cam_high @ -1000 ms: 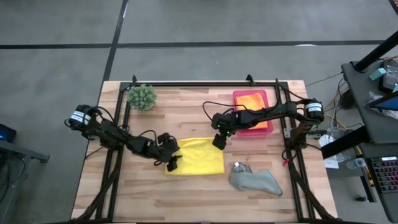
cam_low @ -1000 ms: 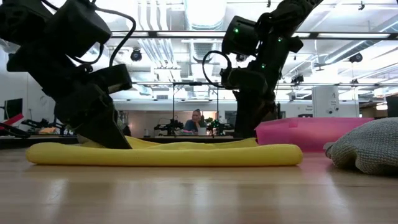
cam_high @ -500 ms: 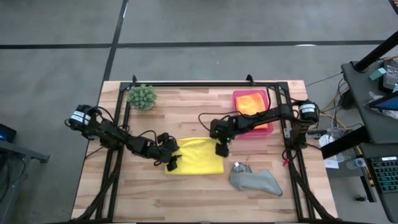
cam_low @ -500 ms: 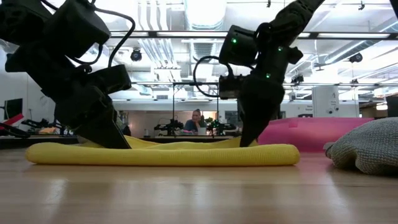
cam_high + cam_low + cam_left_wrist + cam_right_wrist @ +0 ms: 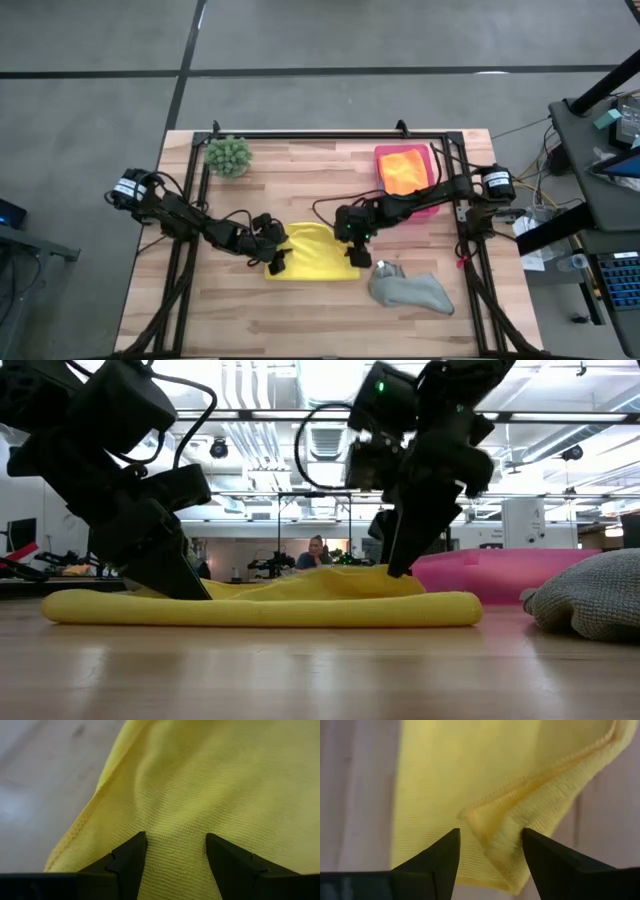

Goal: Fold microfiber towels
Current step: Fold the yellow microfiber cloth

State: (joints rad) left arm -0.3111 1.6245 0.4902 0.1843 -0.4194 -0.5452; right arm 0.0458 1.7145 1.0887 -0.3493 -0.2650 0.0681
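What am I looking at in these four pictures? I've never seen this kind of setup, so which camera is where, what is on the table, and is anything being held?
This is a robot with two dark arms at a wooden table, folding small towels. One picture looks straight down on the table, one looks level across its top, and two come from cameras on the arms' wrists.

On the table lie a yellow towel, a crumpled grey towel, a pink tray with an orange towel in it, and a small spiky green plant.

The left gripper presses down on the yellow towel's left edge, fingers apart with cloth between them. The right gripper has a folded-up edge of the same towel between its fingers at the right side; how firmly it grips I cannot tell. A person sits far back in the room.
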